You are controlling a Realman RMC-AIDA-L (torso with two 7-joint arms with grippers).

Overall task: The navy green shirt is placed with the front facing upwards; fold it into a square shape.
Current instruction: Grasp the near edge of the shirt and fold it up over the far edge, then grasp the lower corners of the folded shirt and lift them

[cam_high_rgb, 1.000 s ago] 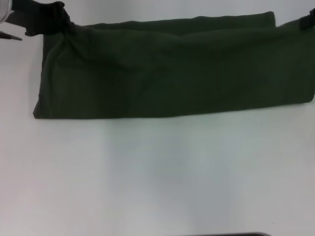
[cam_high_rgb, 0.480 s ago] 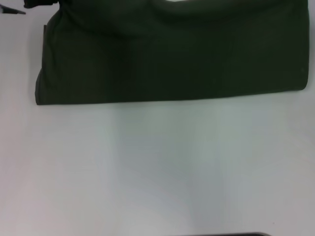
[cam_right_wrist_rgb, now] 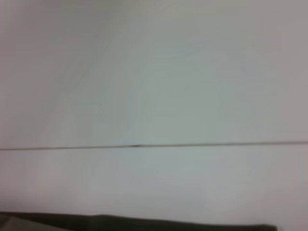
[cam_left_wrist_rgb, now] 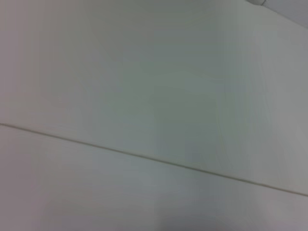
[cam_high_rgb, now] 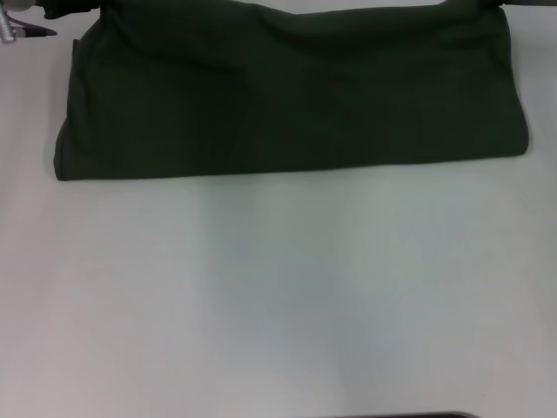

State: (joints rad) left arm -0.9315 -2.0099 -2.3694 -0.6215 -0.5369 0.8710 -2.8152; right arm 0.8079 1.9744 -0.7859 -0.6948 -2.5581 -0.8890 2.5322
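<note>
The navy green shirt (cam_high_rgb: 287, 96) lies on the white table as a long dark green band across the far part of the head view. Only plain green cloth shows; no lettering or label is visible. My left gripper (cam_high_rgb: 77, 9) is a black shape at the shirt's far left corner, cut off by the picture's edge, and looks shut on the cloth there. My right gripper (cam_high_rgb: 470, 4) is at the far right corner, almost wholly out of the picture. The far edge of the shirt rises toward both corners. A thin strip of the shirt (cam_right_wrist_rgb: 144, 224) shows in the right wrist view.
The white table (cam_high_rgb: 278, 296) spreads bare in front of the shirt. A thin seam line (cam_left_wrist_rgb: 154, 159) in the table shows in the left wrist view, and also in the right wrist view (cam_right_wrist_rgb: 154, 145). A dark edge (cam_high_rgb: 426, 415) sits at the near bottom.
Both grippers have moved away toward the far edge, drawing the shirt's far edge up. The band has shifted farther off and its right end has pulled in to the left.
</note>
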